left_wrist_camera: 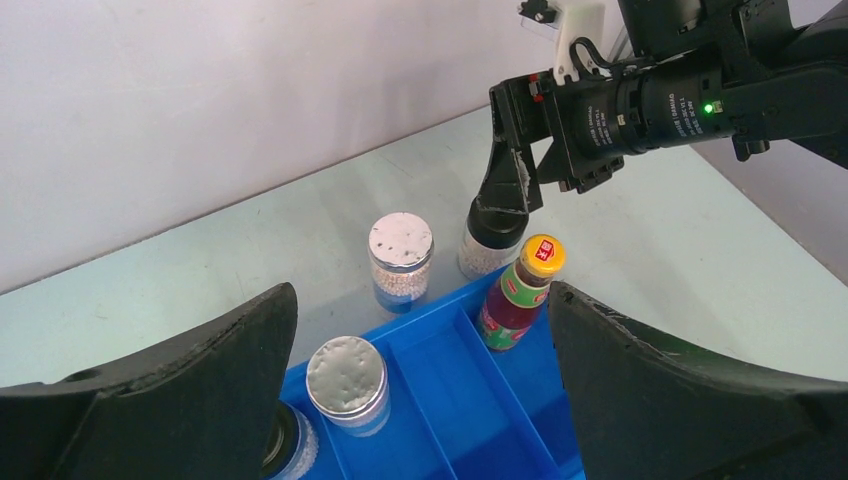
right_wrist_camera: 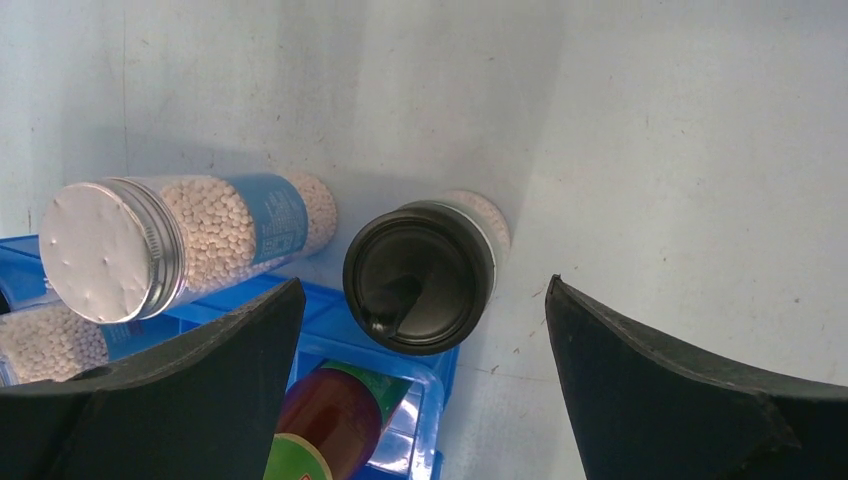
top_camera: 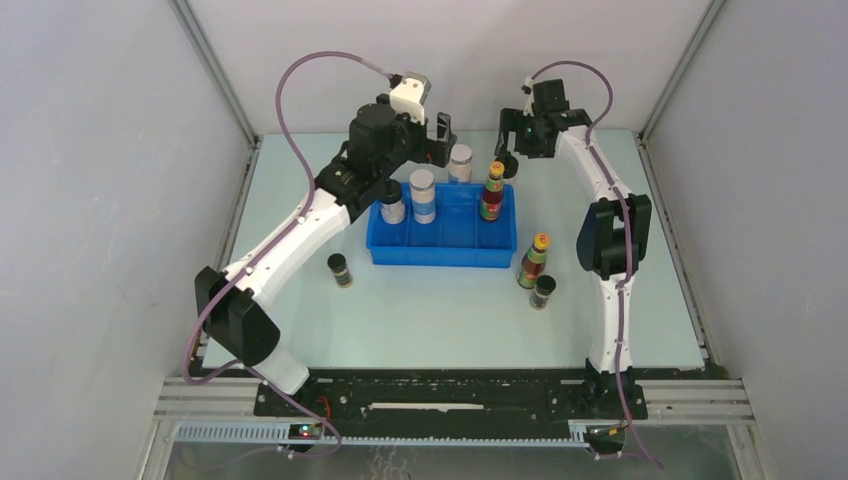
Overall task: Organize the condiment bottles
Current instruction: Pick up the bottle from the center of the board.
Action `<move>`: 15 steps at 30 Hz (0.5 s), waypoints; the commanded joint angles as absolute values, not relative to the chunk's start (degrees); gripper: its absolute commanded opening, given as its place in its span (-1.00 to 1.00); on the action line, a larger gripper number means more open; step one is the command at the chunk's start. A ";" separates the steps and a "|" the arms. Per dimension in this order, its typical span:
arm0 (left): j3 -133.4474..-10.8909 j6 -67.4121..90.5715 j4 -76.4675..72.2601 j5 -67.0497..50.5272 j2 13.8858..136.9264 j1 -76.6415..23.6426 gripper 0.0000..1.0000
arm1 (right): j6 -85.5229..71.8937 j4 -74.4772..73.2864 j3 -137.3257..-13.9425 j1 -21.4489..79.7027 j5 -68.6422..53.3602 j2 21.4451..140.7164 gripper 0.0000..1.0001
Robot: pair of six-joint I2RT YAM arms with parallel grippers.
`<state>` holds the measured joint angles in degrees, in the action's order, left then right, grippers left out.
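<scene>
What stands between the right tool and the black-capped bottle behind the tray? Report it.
Nothing visible. The right tool hangs open straight above the black-capped bottle, its fingers on either side of it. The white-lidded bottle and the tray stand beside it, not between.

A blue divided tray (top_camera: 443, 257) sits on the pale tabletop (top_camera: 440, 320), toward its far middle, white panels (top_camera: 100, 200) enclosing three sides.
</scene>
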<state>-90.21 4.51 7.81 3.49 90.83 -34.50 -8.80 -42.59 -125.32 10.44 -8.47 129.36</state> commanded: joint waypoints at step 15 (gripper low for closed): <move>-88.90 3.69 3.70 4.40 88.33 -34.85 0.98 | -6.33 -45.87 -132.32 11.51 -7.21 134.47 0.90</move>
<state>-90.08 4.49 6.46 3.92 90.80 -34.50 -7.55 -45.12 -129.10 11.14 -7.77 133.56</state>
